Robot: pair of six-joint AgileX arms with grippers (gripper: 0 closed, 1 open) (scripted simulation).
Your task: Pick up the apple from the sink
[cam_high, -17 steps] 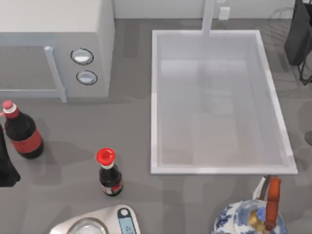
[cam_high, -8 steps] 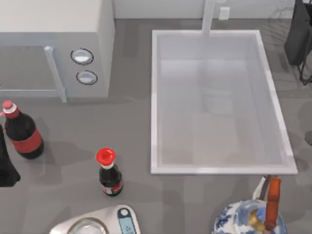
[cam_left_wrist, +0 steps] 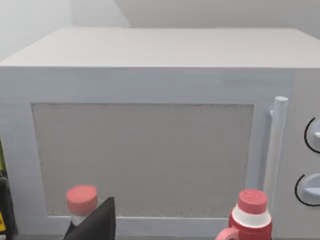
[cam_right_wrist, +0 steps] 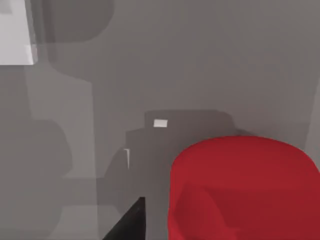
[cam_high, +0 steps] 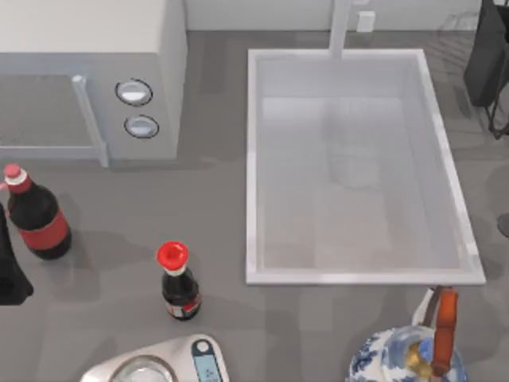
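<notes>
Apple (cam_right_wrist: 245,187) sits high off the grey table, pinched in the right gripper (cam_right_wrist: 134,222), well clear of the sink (cam_high: 253,159), whose basin holds nothing. Picking looks done; next calls only for a steady hold. Left arm (cam_high: 9,270) is parked at the table's left edge.

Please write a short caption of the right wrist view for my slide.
Right wrist view: the apple, bright red, sits close in front of the camera, with the grey table far below.
</notes>
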